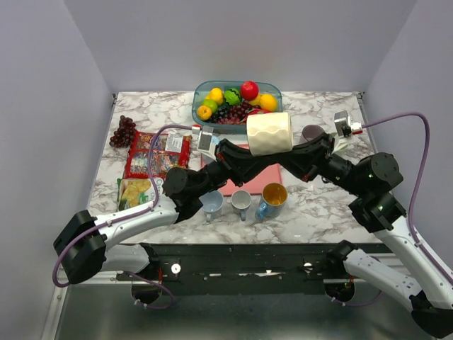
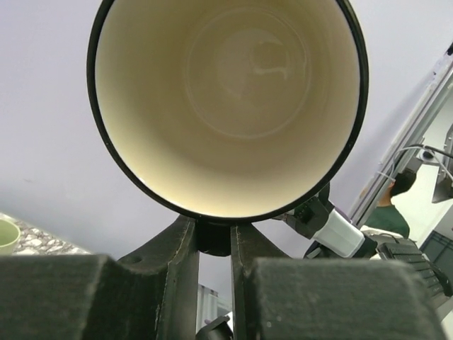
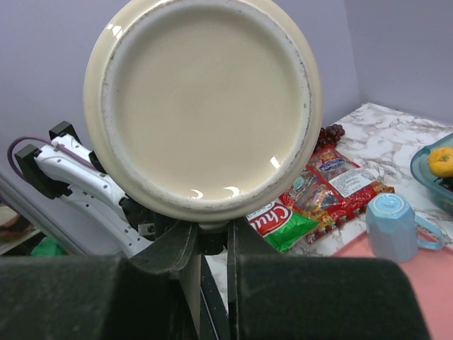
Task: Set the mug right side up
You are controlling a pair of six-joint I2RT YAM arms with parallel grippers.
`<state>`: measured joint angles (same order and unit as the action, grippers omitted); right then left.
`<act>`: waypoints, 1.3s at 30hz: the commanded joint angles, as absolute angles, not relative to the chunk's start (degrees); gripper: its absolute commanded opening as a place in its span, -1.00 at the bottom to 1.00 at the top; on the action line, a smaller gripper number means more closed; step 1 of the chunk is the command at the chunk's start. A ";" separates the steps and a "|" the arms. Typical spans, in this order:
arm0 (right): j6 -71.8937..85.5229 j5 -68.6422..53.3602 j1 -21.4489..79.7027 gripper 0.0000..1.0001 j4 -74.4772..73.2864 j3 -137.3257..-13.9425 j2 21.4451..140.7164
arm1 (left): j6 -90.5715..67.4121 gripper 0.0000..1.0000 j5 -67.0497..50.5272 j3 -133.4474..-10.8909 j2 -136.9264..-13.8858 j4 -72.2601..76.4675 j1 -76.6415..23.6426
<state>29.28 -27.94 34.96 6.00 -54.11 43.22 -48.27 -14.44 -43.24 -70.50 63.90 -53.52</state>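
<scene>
A large cream mug (image 1: 269, 133) hangs on its side in the air above the pink mat (image 1: 241, 185), mouth to the left and base to the right. My left gripper (image 1: 239, 147) is shut on a dark part under its rim. The left wrist view looks straight into the cream inside of the mug (image 2: 226, 99), with that gripper (image 2: 214, 237) closed below it. My right gripper (image 1: 301, 147) is shut on the mug at the base end. The right wrist view shows the flat cream base (image 3: 205, 106) above that gripper (image 3: 212, 237).
Below stand two bluish mugs (image 1: 211, 203) (image 1: 241, 200) and a blue mug with a yellow inside (image 1: 272, 197). A fruit bowl (image 1: 237, 99) is at the back, grapes (image 1: 124, 131) and snack packets (image 1: 156, 156) at the left. An upturned blue cup (image 3: 393, 227) sits on the mat.
</scene>
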 commanded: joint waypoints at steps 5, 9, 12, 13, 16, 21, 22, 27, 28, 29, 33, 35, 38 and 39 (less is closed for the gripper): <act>27.86 -19.70 35.68 0.07 3.26 -52.47 39.73 | -43.51 -1.00 -4.23 -45.08 -68.73 54.77 -53.44; 26.46 -14.07 35.77 0.37 -1.56 -52.47 38.94 | -41.23 -1.00 -0.97 -47.28 -68.47 47.56 -53.79; 26.37 -7.31 35.86 0.50 -5.52 -52.56 38.32 | -38.50 -1.00 1.56 -50.35 -69.26 40.28 -53.96; 26.63 -2.42 35.77 0.52 -7.02 -52.56 38.15 | -37.54 -1.00 2.28 -51.32 -69.95 36.16 -54.23; 27.59 8.21 35.77 0.57 -12.90 -53.00 37.71 | -32.19 -1.00 6.84 -55.27 -71.88 27.90 -55.54; 29.71 22.48 35.77 0.58 -21.87 -53.79 35.51 | -22.35 -1.00 14.23 -60.81 -75.40 20.75 -58.97; 29.45 23.81 35.77 0.58 -22.41 -53.88 34.90 | -21.45 -1.00 15.54 -61.26 -76.80 19.96 -59.58; 28.04 30.23 35.77 0.58 -25.39 -55.10 31.65 | -18.28 -1.00 18.72 -65.65 -82.17 17.14 -62.74; 27.78 31.28 35.86 0.58 -26.01 -55.37 31.29 | -17.24 -1.00 19.07 -66.18 -84.18 16.88 -63.28; 27.69 32.94 35.77 0.58 -26.71 -56.24 30.94 | -17.05 -1.00 19.59 -67.75 -85.24 16.27 -63.63; 27.77 36.12 35.77 0.58 -30.05 -57.74 29.53 | -16.44 -1.00 19.69 -72.50 -91.66 13.89 -65.12; 27.69 36.21 35.68 0.58 -30.32 -57.83 28.39 | -16.44 -1.00 19.25 -75.30 -95.35 12.66 -65.92; 27.60 36.30 35.77 0.58 -30.50 -57.83 26.99 | -16.17 -1.00 17.85 -78.91 -100.01 11.08 -66.88; 27.60 36.30 35.86 0.58 -30.67 -57.83 26.81 | -15.82 -1.00 17.49 -79.88 -101.24 10.47 -67.15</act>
